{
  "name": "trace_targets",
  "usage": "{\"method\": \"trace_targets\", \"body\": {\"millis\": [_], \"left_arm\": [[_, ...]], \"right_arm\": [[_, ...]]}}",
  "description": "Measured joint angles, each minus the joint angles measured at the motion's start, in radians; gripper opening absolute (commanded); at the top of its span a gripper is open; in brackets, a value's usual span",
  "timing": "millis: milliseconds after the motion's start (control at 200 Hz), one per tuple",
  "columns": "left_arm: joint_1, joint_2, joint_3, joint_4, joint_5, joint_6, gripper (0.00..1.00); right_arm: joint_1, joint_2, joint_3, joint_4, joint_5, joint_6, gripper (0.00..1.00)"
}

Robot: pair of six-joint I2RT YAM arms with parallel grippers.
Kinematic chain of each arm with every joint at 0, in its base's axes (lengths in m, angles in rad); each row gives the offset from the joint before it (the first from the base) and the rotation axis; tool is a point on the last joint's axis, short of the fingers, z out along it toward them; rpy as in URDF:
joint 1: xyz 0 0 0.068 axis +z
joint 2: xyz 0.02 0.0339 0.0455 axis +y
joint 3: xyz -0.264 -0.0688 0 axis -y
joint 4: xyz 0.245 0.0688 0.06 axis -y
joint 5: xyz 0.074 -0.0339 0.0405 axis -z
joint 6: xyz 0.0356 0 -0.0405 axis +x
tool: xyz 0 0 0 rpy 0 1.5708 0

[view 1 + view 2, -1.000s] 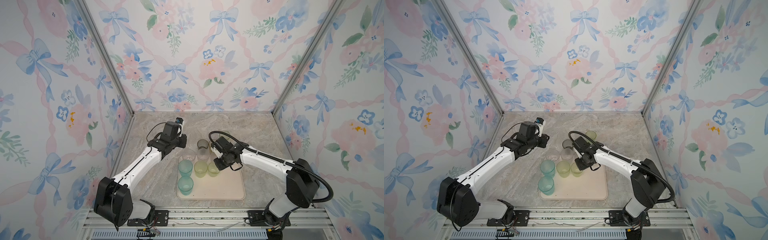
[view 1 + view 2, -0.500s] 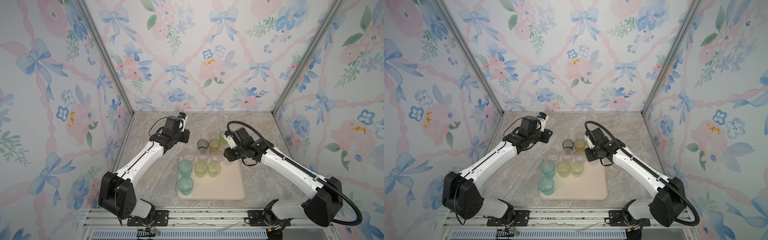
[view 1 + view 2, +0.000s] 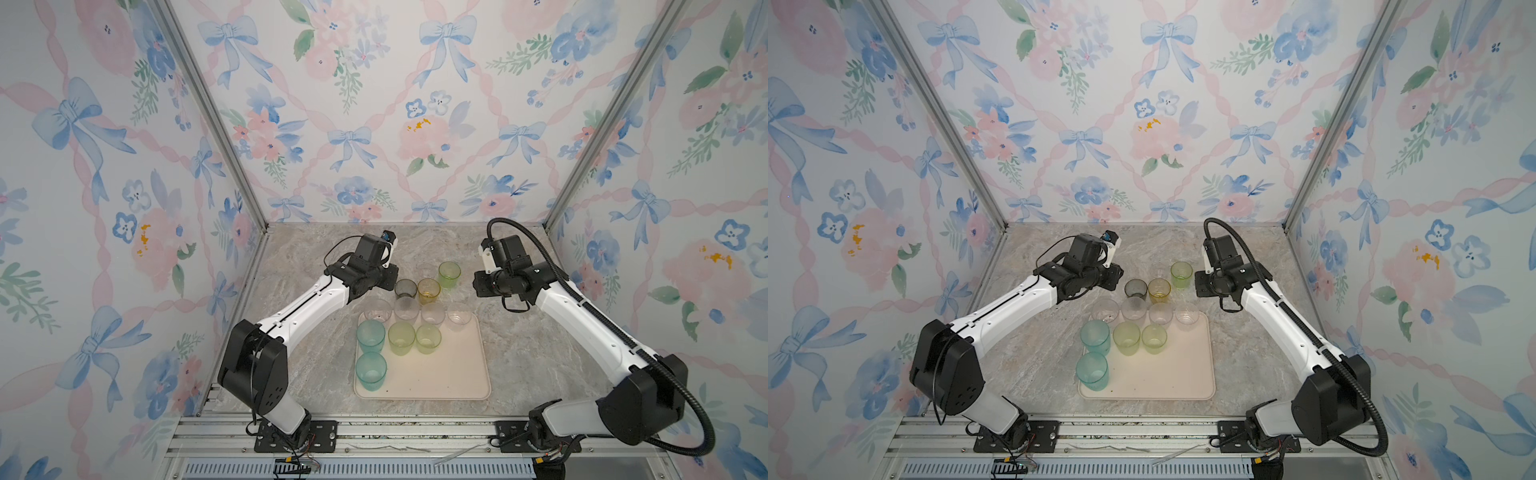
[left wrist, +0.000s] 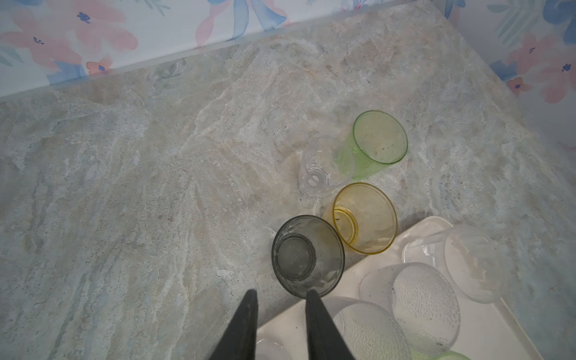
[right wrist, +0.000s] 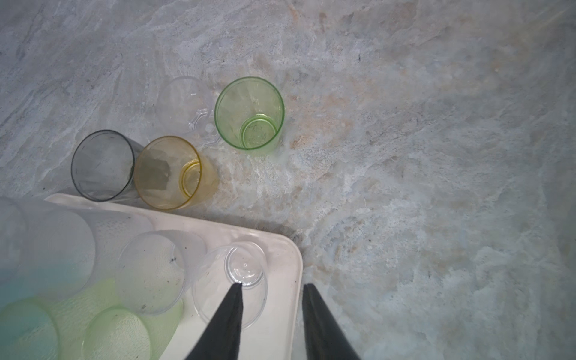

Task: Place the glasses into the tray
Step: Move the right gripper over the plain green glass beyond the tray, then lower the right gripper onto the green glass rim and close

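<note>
Both arms stretch forward over the table (image 3: 519,353), left gripper (image 4: 280,294) and right gripper (image 5: 272,286) narrowly parted and empty near far corners of the tray (image 3: 457,374); most glasses (image 3: 371,336) stand in it, four just beyond.

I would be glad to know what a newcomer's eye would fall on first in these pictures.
Probably the bow-and-flower wallpaper on all three walls. Next, the cream tray mid-table, its far and left parts crowded with glasses, teal, yellow-green and frosted. Beyond its far edge a grey glass, an amber glass and a green glass stand on the table, flanked by the open left gripper and right gripper.
</note>
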Motion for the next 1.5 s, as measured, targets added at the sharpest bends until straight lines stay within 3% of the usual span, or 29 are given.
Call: {"method": "trace_targets", "body": {"millis": [675,1501], "left_arm": [[0.054,-0.097,-0.127,0.011,-0.044,-0.016,0.30],[0.072,-0.118,-0.163,0.019,-0.040,-0.016,0.30]], "right_arm": [[-0.056,0.444,0.339,0.021,-0.050,-0.055,0.27],[-0.056,0.593,0.428,-0.010,-0.047,-0.060,0.23]]}}
